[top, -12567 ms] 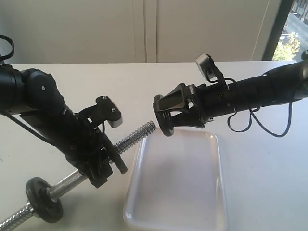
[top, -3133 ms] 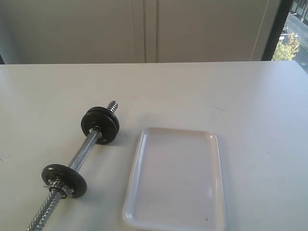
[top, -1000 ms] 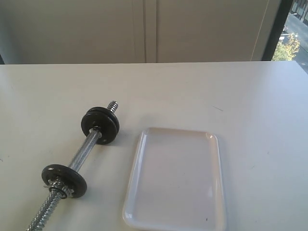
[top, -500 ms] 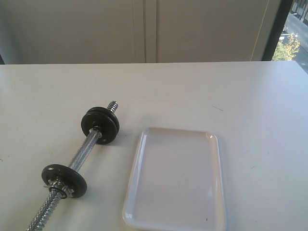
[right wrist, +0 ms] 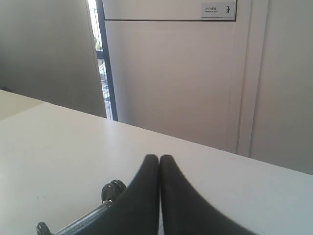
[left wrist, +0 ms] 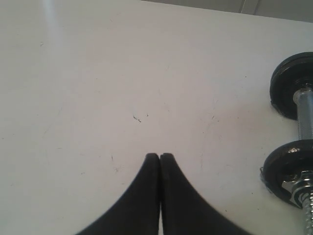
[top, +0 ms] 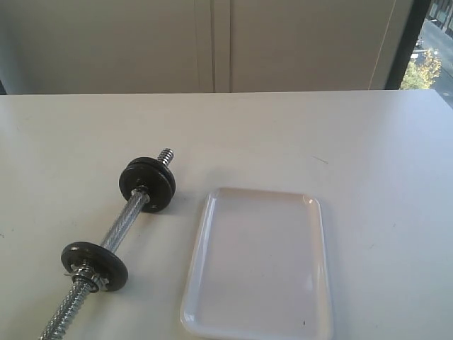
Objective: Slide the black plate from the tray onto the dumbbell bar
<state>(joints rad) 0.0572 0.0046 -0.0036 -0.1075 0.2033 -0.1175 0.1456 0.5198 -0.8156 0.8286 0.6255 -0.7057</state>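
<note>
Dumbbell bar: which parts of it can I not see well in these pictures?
- Exterior view: the dumbbell bar runs off the bottom edge, so its near end is cut off.
- Left wrist view: the frame edge cuts off the bar and a black plate.
- Right wrist view: the shut right gripper hides part of the bar.

Left gripper (left wrist: 160,156) hanging over white table (left wrist: 112,73), jaws pressing together; dumbbell bar (left wrist: 306,106) lying off to one side, carrying black plate (left wrist: 287,84) and another black disc (left wrist: 283,166)
</note>
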